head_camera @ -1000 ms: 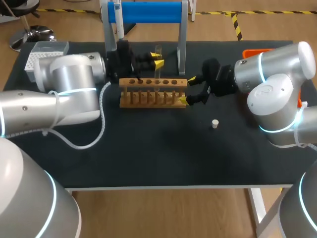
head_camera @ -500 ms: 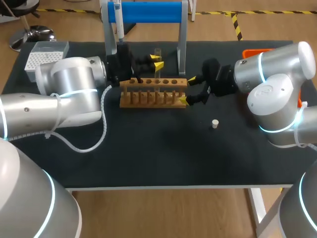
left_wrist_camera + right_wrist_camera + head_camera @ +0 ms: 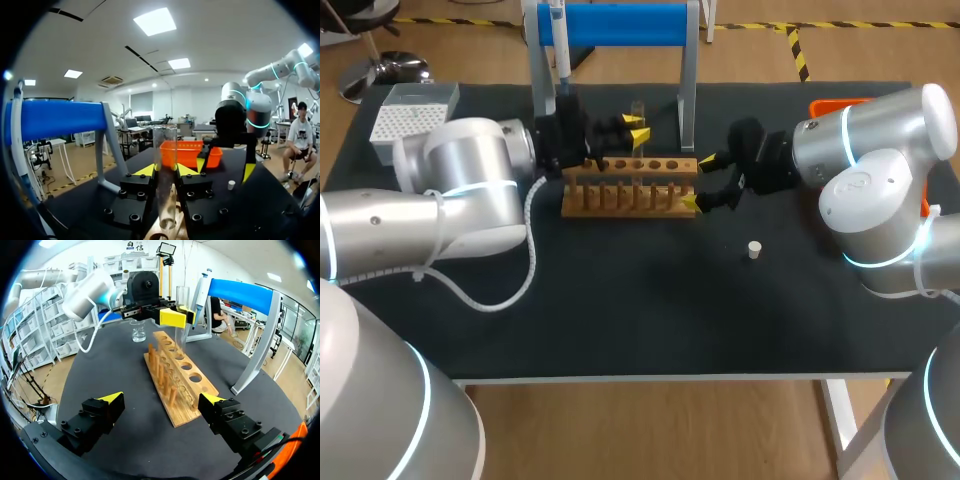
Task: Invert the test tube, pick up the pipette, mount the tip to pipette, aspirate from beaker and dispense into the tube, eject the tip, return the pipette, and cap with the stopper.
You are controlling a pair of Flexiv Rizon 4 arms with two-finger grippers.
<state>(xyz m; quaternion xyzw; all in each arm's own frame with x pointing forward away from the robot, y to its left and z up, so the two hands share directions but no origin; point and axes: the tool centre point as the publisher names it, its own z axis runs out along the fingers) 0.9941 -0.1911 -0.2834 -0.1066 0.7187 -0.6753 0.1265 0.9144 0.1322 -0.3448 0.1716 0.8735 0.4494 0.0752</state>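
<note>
- Tube (image 3: 165,150) is held upright in the left gripper (image 3: 166,170), whose yellow tips are pressed against it from both sides, partway up its length, with the open end uppermost.
- The rounded lower end is down through a hole of the rack (image 3: 630,186), under the left gripper.
- The right gripper (image 3: 161,398) is spread wide and nothing is gripped. The near end of the rack lies ahead of it, between the two fingers and apart from both.
- The left gripper and the tube are seen ahead of the right gripper, at the rack.
- The beaker (image 3: 138,333) is set on the table (image 3: 620,300) beside the rack's far end, near the left gripper.
- The pipette (image 3: 558,40) is hung on the blue stand (image 3: 620,22), off to one side of the left gripper.
- The stopper (image 3: 753,249) is left on the table beside the right gripper, apart from the rack.
- An orange tray (image 3: 190,152) is seen ahead of the left gripper, beyond the tube.
</note>
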